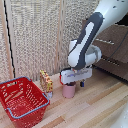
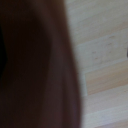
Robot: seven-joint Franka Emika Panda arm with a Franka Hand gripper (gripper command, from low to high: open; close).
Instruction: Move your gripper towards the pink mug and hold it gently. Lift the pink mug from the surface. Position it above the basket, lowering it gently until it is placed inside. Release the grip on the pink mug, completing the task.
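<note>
Directly over the pink mug (image 1: 69, 90) sat my end effector (image 1: 75, 84), its white body just above the rim and its fingers reaching down around the top of the mug. Whether they were clamped on the wall or only straddling it, I could not tell from the exterior view. The wrist view was no help: a dark, blurred curve, probably the mug very close up, filled most of it, with pale wooden worktop (image 2: 102, 47) beside it.

The mug appeared to rest on the worktop, so I judged the step in hand to be the grasp, with the lift not yet begun. Next would come a gentle, sure closure, then a straight rise before carrying the mug toward the exterior view's left.

My target, the basket (image 1: 22, 102), stood well apart on that side, nearer the camera, and looked empty through its lattice. Between them stood a small patterned box (image 1: 46, 80), which the carry should pass above.
</note>
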